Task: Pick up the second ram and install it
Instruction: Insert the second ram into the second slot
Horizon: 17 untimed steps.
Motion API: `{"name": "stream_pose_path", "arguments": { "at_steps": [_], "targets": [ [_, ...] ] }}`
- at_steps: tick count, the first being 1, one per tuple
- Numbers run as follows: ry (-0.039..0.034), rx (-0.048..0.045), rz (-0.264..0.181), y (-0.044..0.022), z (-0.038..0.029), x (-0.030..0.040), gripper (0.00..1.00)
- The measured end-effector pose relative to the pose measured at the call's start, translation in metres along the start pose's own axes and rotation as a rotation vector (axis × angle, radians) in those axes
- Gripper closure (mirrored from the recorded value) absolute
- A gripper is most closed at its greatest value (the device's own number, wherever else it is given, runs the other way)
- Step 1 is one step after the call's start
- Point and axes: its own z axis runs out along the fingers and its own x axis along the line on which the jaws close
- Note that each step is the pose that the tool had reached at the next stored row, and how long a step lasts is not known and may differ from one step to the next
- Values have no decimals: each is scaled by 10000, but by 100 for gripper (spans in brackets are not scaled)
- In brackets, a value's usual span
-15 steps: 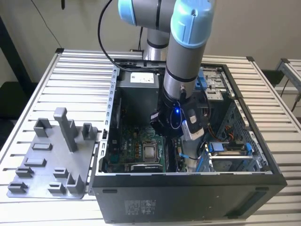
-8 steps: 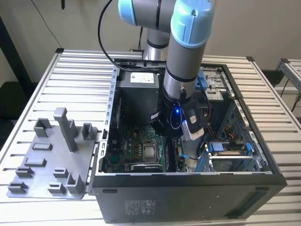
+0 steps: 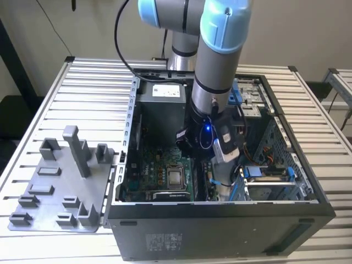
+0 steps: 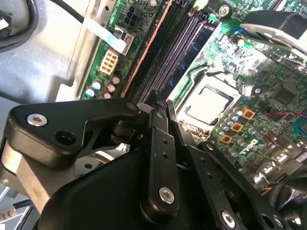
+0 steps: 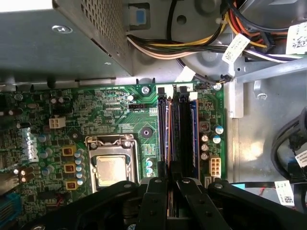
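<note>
My gripper [image 3: 202, 154] is down inside the open computer case [image 3: 220, 220], over the memory slots beside the silver processor chip [image 3: 176, 177]. In both wrist views its black fingers stand close together, shut on a thin dark stick held edge-on, the second ram [image 5: 179, 139]. The ram [image 4: 180, 50] runs from between the fingertips along the row of slots on the green motherboard [image 5: 105, 115]. My gripper [image 5: 171, 181] sits about midway along the slots, next to the processor [image 5: 111, 170]. I cannot tell whether the ram is seated in its slot.
A grey plastic tray [image 3: 49, 192] with upright posts lies on the slatted table at the exterior view's left. The power supply [image 5: 48, 43] and a bundle of cables [image 5: 192, 48] crowd the slots' far end. A drive cage [image 3: 269, 176] fills the case's right side.
</note>
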Motion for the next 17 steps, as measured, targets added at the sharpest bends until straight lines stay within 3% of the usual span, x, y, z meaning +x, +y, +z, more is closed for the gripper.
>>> {"name": "stream_pose_path", "arguments": {
  "at_steps": [6, 12, 17],
  "targets": [
    [-11, -18, -193, 0, -13, -10, 86],
    [-64, -110, -524, -7, -12, -12, 86],
    [-62, -109, -663, -20, -8, -25, 86]
  ]
}}
